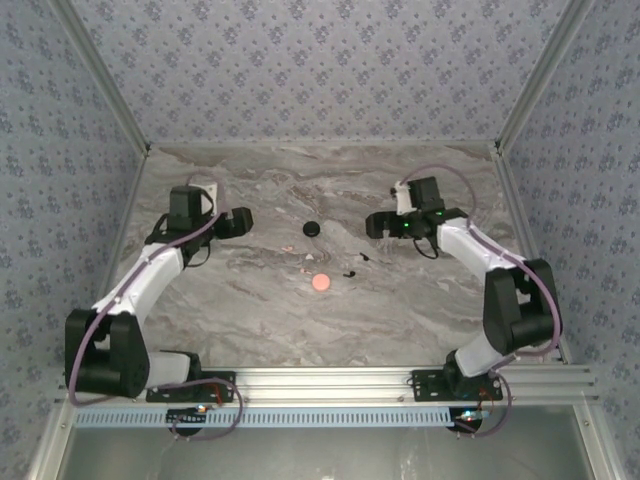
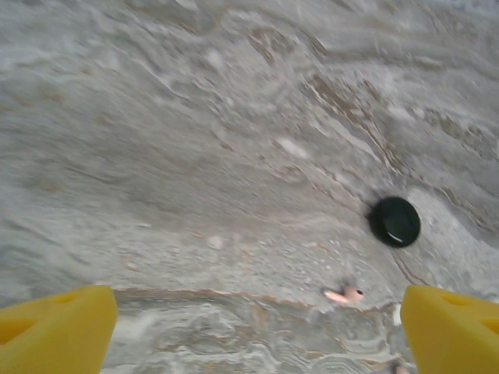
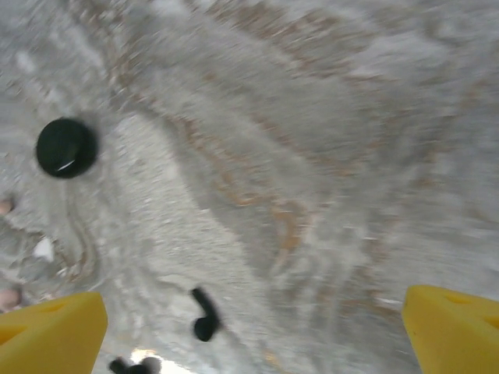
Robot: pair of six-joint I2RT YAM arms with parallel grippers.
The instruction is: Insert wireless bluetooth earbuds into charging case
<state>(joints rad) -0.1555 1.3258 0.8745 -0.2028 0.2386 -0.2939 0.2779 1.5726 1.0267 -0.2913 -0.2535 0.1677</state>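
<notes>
Earbuds (image 1: 348, 272) lay mid-table (image 1: 250, 310), closest to the right gripper (image 3: 251, 331). One bud (image 3: 204, 315) sat between its wide-open fingers, left of centre, long axis roughly along the reach. Left gripper (image 2: 253, 335), also open, hung farther off.

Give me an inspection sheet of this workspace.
Surface: marble-patterned table.
Job's things: two black earbuds lie loose on the table, near the right gripper; black round puck, perhaps the case, sits apart from them.
Clutter: orange disc; small pinkish bits.
Grippers: left gripper open, empty; right gripper open, empty.
Cables: purple cables run along both arms.
Surroundings: patterned walls on three sides.
</notes>
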